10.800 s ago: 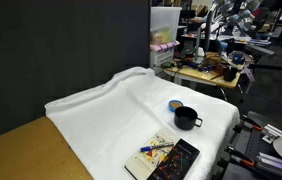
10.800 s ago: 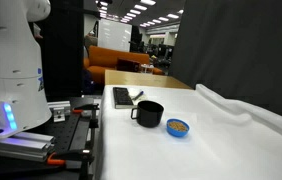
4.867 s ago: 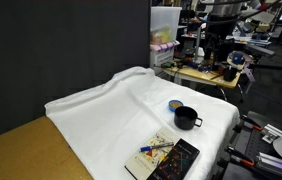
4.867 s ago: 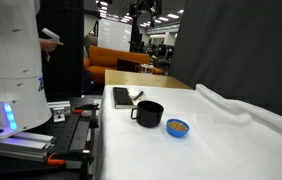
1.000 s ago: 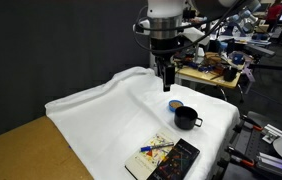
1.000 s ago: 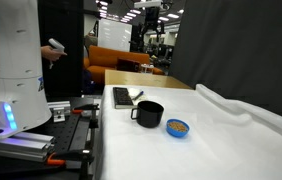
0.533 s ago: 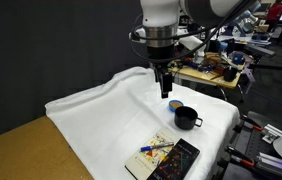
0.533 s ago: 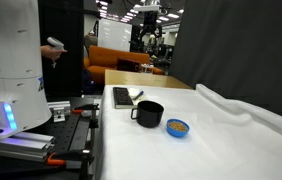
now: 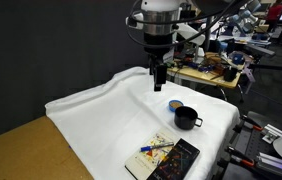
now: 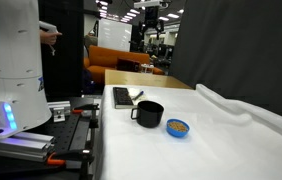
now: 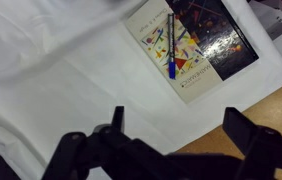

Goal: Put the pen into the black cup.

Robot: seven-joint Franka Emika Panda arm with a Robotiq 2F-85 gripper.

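Arm [image 9: 164,12] was in frame from the top edge in an exterior view, with the last links stacked near vertical. Wrist [image 9: 157,42] sat directly under them. Gripper [image 9: 158,84] pointed straight down and hung in the air, touching nothing. Jaws stood spread wide. In the wrist view both dark fingers [image 11: 118,118] showed along the lower part of the picture, well apart, with open space between them. Tips were blurred there, so I couldn't read the pad detail.
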